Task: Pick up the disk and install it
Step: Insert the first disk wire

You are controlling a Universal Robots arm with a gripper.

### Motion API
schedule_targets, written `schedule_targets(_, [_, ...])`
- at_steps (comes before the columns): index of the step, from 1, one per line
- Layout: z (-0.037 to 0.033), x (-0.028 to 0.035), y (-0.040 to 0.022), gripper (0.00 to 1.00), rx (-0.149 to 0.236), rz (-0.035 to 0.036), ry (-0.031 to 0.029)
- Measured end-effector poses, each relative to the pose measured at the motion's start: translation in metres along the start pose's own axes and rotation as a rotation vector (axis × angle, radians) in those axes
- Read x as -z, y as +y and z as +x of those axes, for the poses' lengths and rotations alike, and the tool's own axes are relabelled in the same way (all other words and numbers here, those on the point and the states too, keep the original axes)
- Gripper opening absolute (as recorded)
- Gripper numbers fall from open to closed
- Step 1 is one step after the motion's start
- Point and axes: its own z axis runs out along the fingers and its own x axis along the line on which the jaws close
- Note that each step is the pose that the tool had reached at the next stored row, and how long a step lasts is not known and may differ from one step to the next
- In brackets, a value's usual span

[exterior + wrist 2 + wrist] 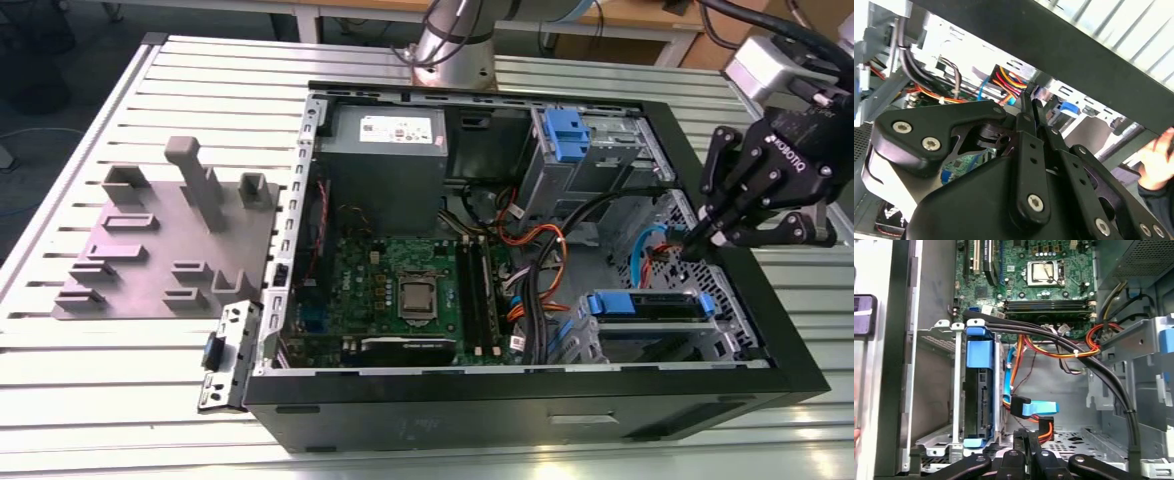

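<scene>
Black tool (1025, 435) linkage right up against the lens in the first wrist view, fingers (1020, 440) pinched together tip to tip, nothing between them. Same story in the second wrist view: tool (1029, 104) closed narrow and empty, a person's hand (1160, 159) off beyond the case wall.

Out to the big picture now. Slatted metal bench (120, 400), and lying open on it the computer case (534, 395), side panel off, motherboard (400, 290) facing up. Toward the exterior view's right, inside the case, the metal drive cage (731, 312). Sitting in that cage, the disk (661, 305), blue caddy rails around it, long axis running across the exterior view from left to right.

Tool (694, 245) hanging over the case's right-hand wall, tips pointed down into the case, apart from the disk and higher in that picture. So: disk near the fingertips, off to one side and not under them, no contact.

First wrist view again: disk (981, 390) seen edge-on inside the cage (936, 340), long axis pointing away from the tool, lying to one side of the tips, not straight ahead. Judging by that, looks already seated in its bay, or close to it.
</scene>
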Motion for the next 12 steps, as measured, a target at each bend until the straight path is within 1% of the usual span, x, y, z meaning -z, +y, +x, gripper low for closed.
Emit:
schedule_targets(1, [0.0000, -0.0001, 0.0000, 0.18, -0.002, 0.0003, 0.0127])
schedule_targets(2, [0.0000, -0.0002, 0.0000, 0.18, -0.003, 0.0006, 0.0241])
schedule_targets(3, [-0.0001, -0.0005, 0.0000, 0.18, -0.004, 0.0007, 0.0312])
schedule_targets(4, [-0.0004, -0.0008, -0.0001, 0.18, -0.005, 0.0009, 0.0350])
schedule_targets(12, [-0.0040, -0.0024, -0.0004, 0.18, -0.005, 0.0008, 0.0359])
